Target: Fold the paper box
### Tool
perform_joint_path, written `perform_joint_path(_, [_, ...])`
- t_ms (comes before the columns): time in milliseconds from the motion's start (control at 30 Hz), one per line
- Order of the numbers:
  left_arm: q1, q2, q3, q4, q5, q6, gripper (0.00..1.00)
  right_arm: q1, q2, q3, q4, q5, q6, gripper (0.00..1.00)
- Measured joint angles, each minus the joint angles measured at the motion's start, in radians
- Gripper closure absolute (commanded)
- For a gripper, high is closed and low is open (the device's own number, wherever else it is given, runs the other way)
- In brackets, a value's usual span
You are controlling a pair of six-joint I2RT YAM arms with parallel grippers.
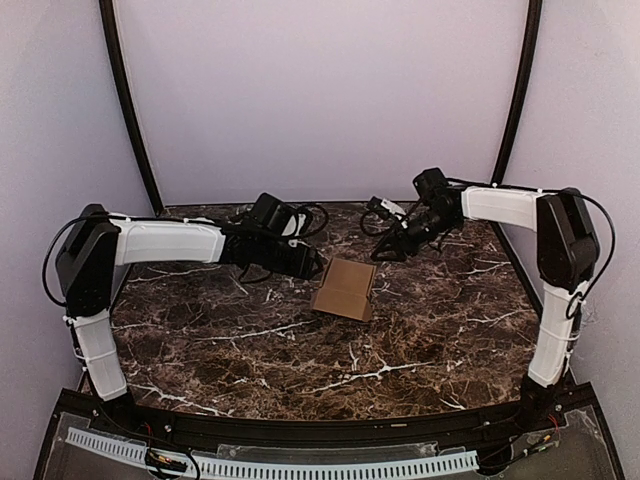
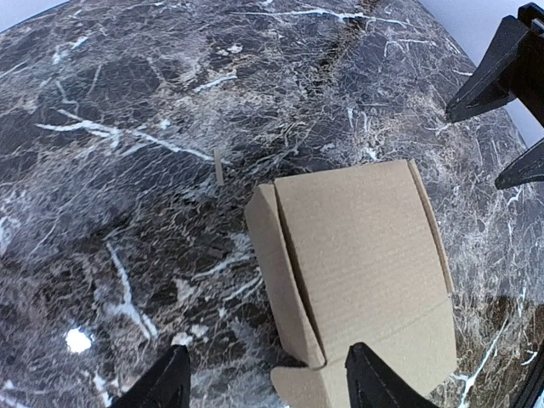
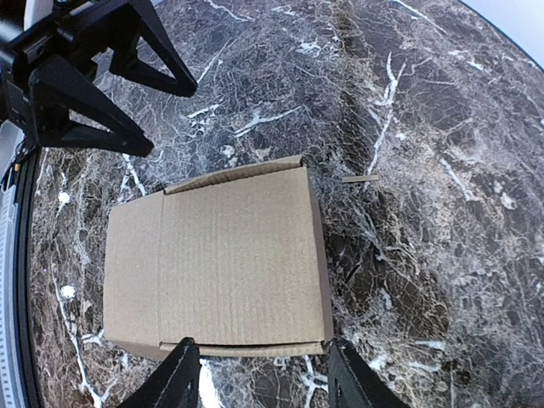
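We see the paper box (image 1: pixel 343 288) lying on the dark marble surface (image 1: pixel 250 350), near its middle, between both arms. The left pincer (image 2: pixel 268 387) hangs spread at one end of the box, gripping nothing. The right pincer (image 3: pixel 263 378) is spread at the opposite end, likewise empty. A small cardboard sliver (image 2: pixel 218 166) lies just beside the box.

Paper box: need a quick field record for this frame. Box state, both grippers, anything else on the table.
box: paper box, plain brown cardboard, lying low, not yet a cube
surface: marble table, dark with white veins
left: left gripper open, at the box's left side, holding nothing
right: right gripper open, at the box's far right side, holding nothing
other: thin pale strip on the table near the box, not touching it
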Motion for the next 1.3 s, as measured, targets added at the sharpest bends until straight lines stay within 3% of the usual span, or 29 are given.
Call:
perform_joint_path(267, [0.021, 0.146, 0.137, 0.019, 0.079, 0.018, 0.52, 0.001, 0.169, 0.067, 0.009, -0.055, 0.066, 0.56])
perform_joint_path(500, [0.04, 0.186, 0.179, 0.032, 0.138, -0.005, 0.59, 0.001, 0.266, 0.134, 0.01, -0.14, 0.124, 0.75])
perform_joint_path(833, [0.055, 0.243, 0.202, 0.032, 0.196, -0.024, 0.63, -0.016, 0.356, 0.178, 0.021, -0.315, 0.259, 0.77])
perform_joint_path(933, [0.064, 0.258, 0.233, 0.028, 0.206, -0.031, 0.63, -0.027, 0.382, 0.192, 0.019, -0.352, 0.31, 0.78])
perform_joint_path(1167, [0.084, 0.269, 0.29, 0.034, 0.221, -0.038, 0.51, -0.053, 0.435, 0.233, 0.025, -0.422, 0.426, 0.78])
perform_joint_path(1300, [0.089, 0.269, 0.326, 0.036, 0.219, -0.034, 0.5, -0.073, 0.45, 0.26, 0.036, -0.417, 0.46, 0.78])
